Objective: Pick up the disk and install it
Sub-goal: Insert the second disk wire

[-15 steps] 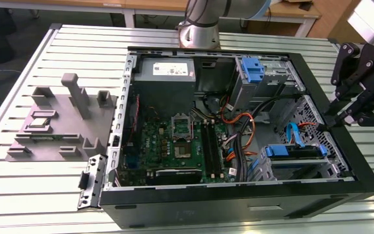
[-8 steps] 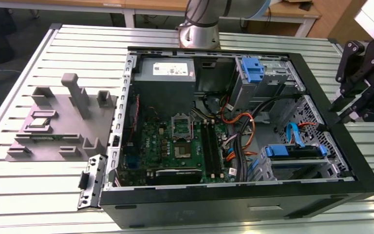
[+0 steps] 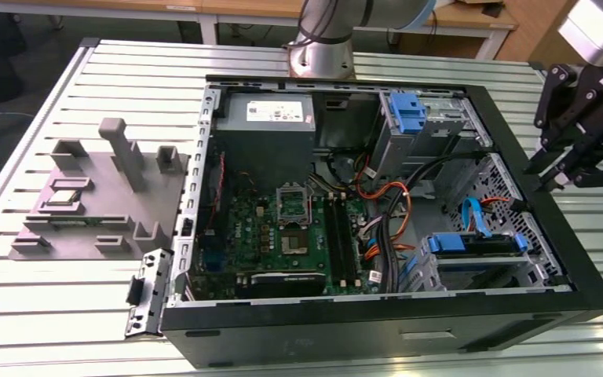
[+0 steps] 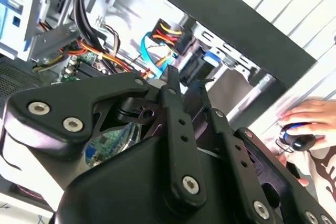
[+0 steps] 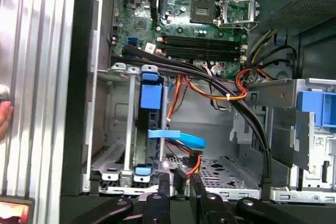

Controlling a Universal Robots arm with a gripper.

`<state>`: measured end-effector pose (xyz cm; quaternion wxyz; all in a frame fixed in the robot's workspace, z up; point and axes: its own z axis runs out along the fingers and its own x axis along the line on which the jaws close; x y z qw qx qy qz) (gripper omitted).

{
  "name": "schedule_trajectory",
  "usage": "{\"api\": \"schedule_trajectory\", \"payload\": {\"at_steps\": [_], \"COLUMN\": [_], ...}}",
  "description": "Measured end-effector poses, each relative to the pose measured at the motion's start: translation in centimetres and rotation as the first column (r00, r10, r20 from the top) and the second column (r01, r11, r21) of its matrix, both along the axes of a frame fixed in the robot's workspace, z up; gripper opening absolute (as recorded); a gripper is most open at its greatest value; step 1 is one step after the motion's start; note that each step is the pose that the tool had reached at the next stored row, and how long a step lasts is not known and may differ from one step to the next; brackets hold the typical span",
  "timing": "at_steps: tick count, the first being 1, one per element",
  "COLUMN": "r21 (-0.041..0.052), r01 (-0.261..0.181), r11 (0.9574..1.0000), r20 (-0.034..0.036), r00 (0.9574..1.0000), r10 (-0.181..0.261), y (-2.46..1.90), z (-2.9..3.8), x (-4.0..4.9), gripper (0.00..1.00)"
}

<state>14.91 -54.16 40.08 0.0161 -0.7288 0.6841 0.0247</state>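
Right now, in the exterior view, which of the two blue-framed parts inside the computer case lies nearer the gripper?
The blue-framed part in the cage near the case's front corner, below the gripper. The other, a taller blue bracket, stands further off beside the grey power-supply box.

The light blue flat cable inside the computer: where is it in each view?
Exterior view: light blue cable near the wall of the case on the exterior view's right.
Second wrist view: cable beside a yellow-and-red plug.
First wrist view: cable beside a blue bracket.
Shared landmark: orange wires.
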Motion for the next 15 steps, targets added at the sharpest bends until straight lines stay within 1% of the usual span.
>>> {"api": "schedule_trajectory", "payload": {"at_steps": [3,7,11,15], "r21": [0.0,0.0001,0.0,0.0], "r01": [0.001,0.006,0.017,0.029], "r11": [1.0,1.0,0.9999,0.9996], "r20": [0.0,0.0,0.0,0.0], "r00": [1.0,1.0,0.9999,0.9996], "r10": [-0.001,-0.006,-0.017,-0.029], "y": [0.69,1.16,1.35,1.4], "z": [-0.36,-1.08,-1.56,-1.94], "x": [0.09,0.18,0.45,0.88], "gripper": [0.29,0.29,0.29,0.29]}}
